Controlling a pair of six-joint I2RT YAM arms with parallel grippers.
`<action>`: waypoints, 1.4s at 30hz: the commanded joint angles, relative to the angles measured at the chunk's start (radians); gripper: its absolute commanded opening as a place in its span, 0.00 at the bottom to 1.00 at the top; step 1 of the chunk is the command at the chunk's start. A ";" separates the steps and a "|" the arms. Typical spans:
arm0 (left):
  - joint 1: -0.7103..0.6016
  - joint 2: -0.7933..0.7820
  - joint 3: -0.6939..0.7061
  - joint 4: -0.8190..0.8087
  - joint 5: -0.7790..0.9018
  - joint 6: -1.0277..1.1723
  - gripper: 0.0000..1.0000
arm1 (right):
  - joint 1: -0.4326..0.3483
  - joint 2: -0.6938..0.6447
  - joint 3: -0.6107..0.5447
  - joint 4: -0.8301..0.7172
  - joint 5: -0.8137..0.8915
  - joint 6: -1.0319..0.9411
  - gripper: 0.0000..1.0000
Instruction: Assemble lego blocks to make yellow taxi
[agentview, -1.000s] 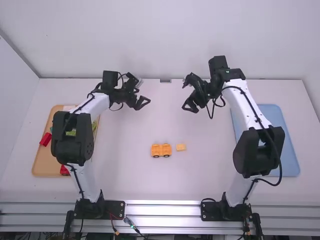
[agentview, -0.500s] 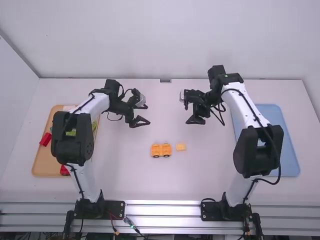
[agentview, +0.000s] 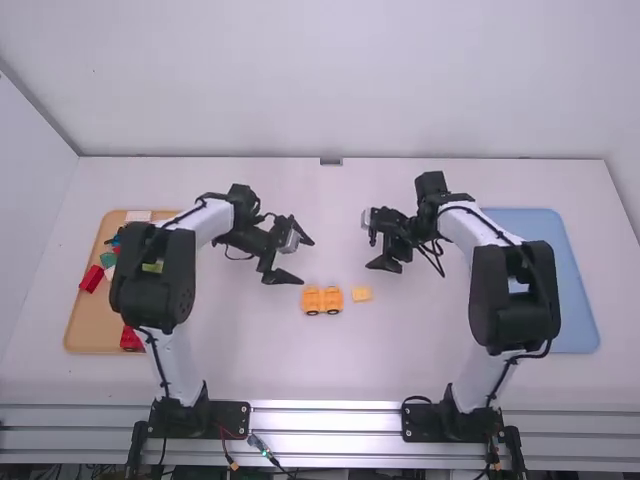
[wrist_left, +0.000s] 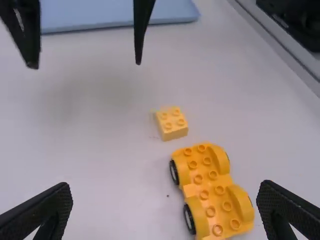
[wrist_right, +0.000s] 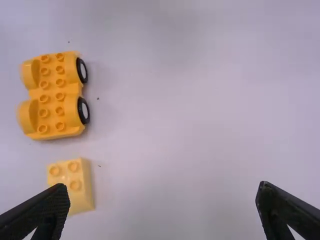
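Left gripper (agentview: 307, 262) and right gripper (agentview: 371, 256), both spread open, empty, have moved nearer the worktop's (agentview: 250, 350) front edge. Car base (agentview: 322, 300) and yellow block (agentview: 361, 294) lie unmoved, just beside each other, around mid-worktop. Brown tray (agentview: 90, 332) near the left edge, blue tray (agentview: 575, 310) near the right; white wall (agentview: 320, 80) beyond the back edge.

Left gripper (agentview: 308, 262) has moved close to the car (agentview: 322, 300) — right gripper (agentview: 370, 255) now nearer the small block (agentview: 361, 294).
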 joint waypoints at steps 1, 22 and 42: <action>-0.010 0.010 -0.059 0.035 0.029 -0.020 0.99 | 0.016 0.008 -0.028 0.000 0.021 0.024 0.99; -0.058 -0.089 -0.332 0.426 -0.035 -0.402 0.99 | -0.006 0.008 -0.302 0.217 -0.137 -0.109 0.99; -0.163 -0.173 -0.601 0.983 -0.208 -0.758 0.99 | 0.011 0.008 -0.459 0.425 -0.072 -0.085 0.73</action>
